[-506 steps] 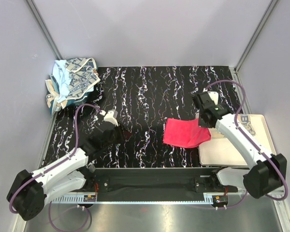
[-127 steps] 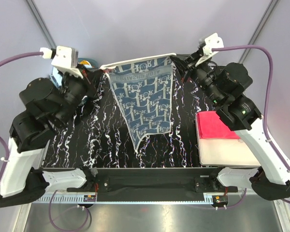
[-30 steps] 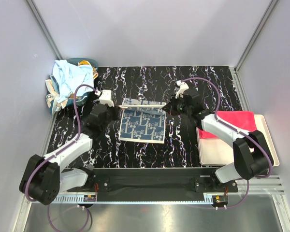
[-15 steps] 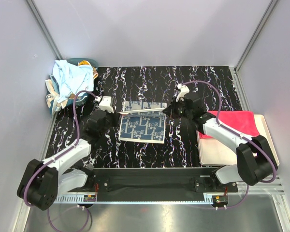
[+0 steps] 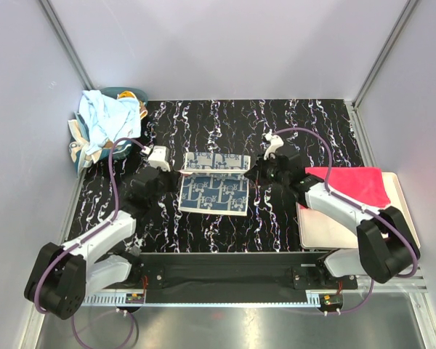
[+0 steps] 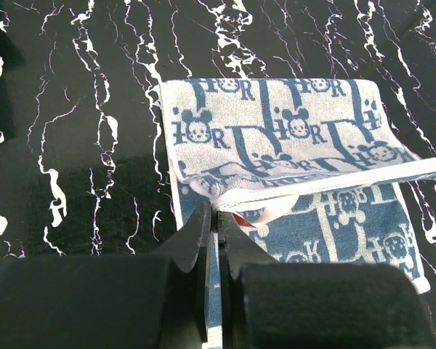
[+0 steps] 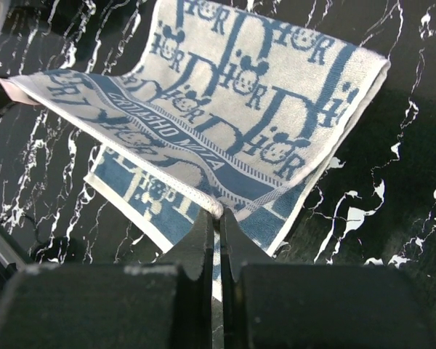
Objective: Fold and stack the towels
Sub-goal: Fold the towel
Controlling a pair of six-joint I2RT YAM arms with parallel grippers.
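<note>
Bright, even, diffuse light from above casts only soft, faint shadows; the overhead view is sharp throughout, while both wrist views turn dark and blurred along their near edge.

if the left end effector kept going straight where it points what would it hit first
Probably the flat layer of the pale grey, dark-blue monogrammed cloth towel whose edge the left end effector pinches; depth is unclear.

Pale walls (image 5: 225,51) — black marbled tabletop (image 5: 312,123)
</note>
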